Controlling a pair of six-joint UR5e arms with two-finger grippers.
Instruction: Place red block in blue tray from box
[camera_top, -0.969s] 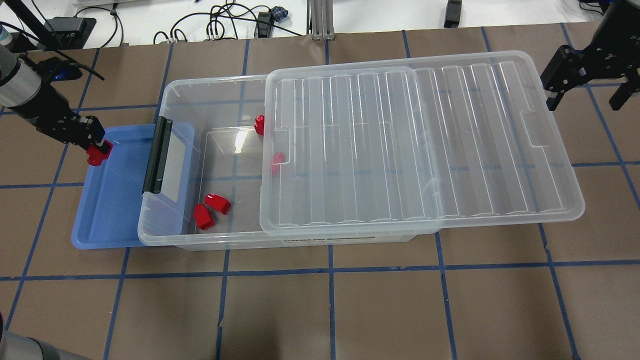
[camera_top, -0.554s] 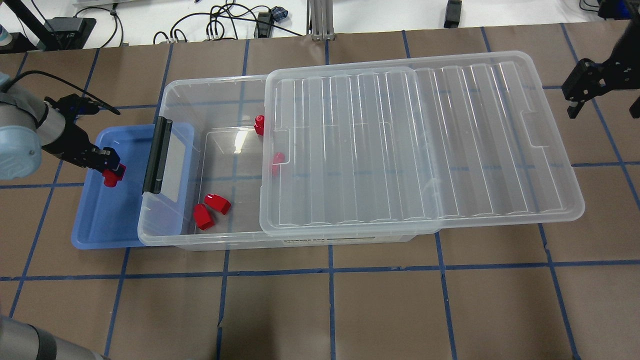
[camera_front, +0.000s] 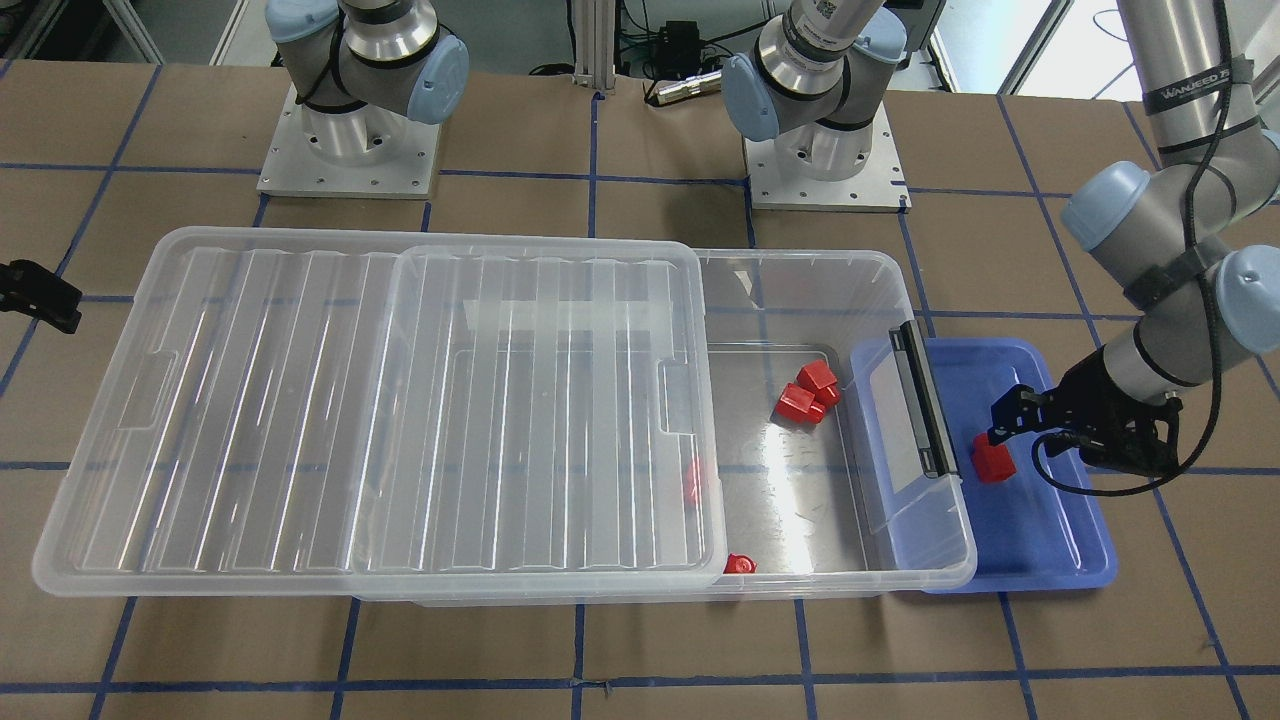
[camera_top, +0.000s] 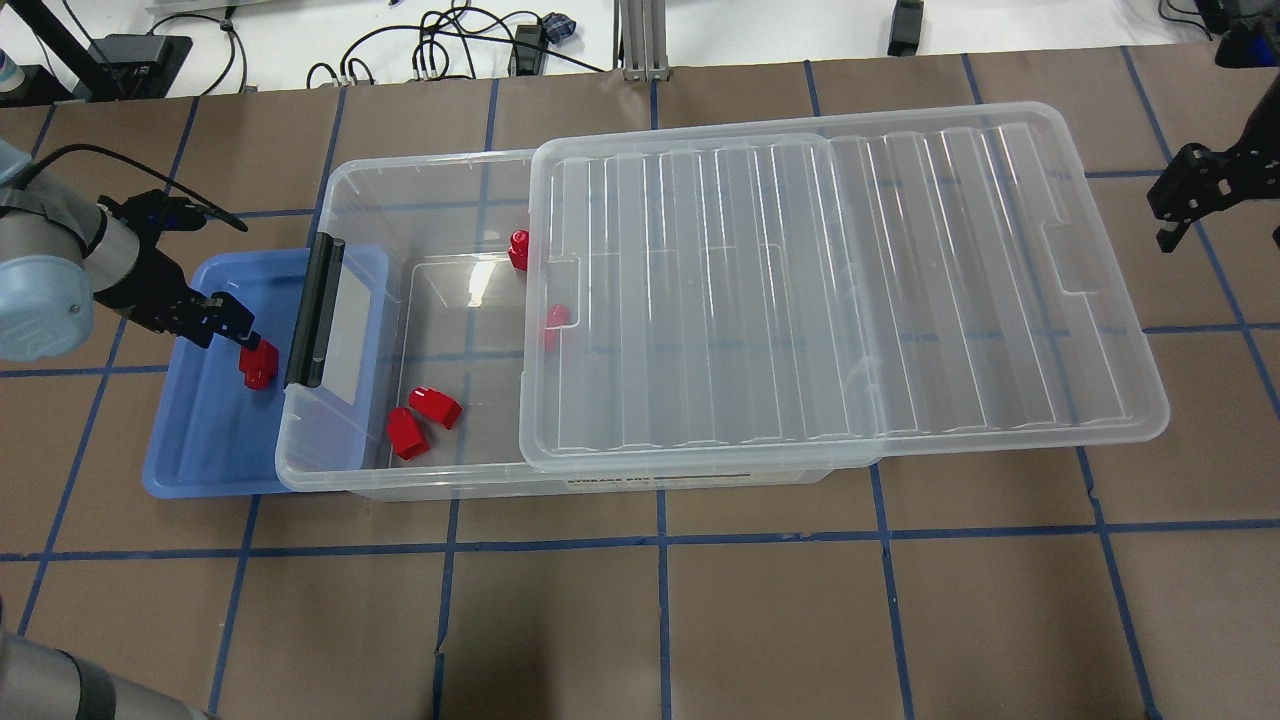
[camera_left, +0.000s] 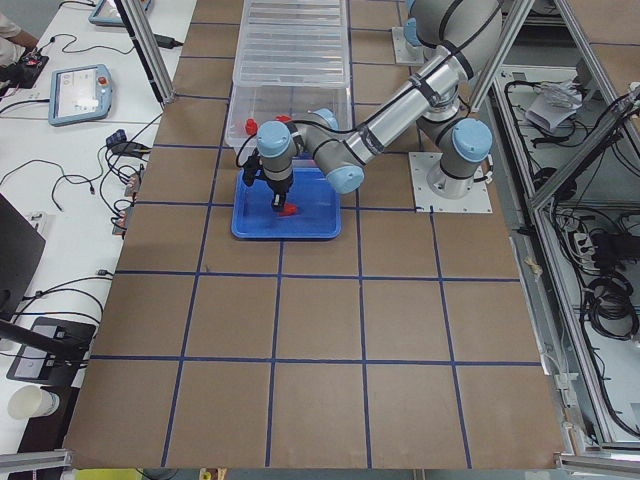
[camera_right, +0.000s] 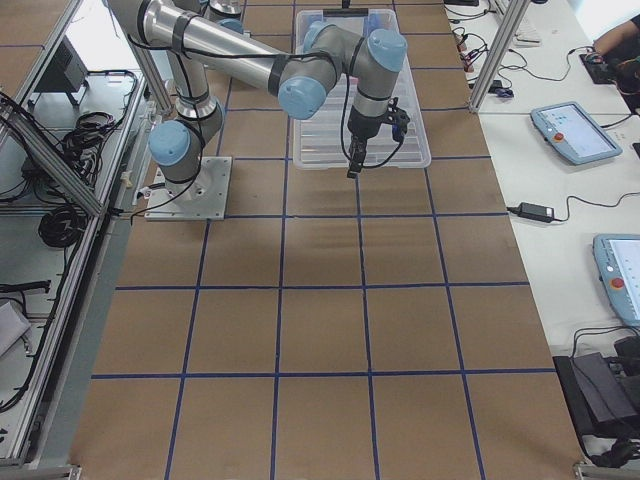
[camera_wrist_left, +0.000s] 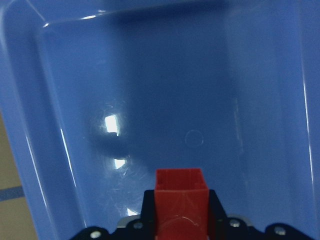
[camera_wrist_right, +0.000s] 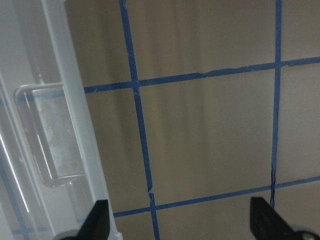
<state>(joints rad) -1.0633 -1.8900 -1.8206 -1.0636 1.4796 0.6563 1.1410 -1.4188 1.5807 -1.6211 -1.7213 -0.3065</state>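
The small bright red plastic block (camera_wrist_left: 180, 200) is being released from the opening fingers of the left end effector (camera_top: 243, 338), low over the floor of the shallow periwinkle-blue plastic tray (camera_top: 200, 450). Contact with the floor cannot be confirmed. The release is inside the rim. The large clear plastic box (camera_top: 430, 170) overlaps the tray's edge, with its ribbed clear lid (camera_top: 850, 280) slid aside to expose four more red blocks (camera_top: 405, 432). The right end effector (camera_wrist_right: 180, 220) hangs spread and empty over the table (camera_top: 660, 620).
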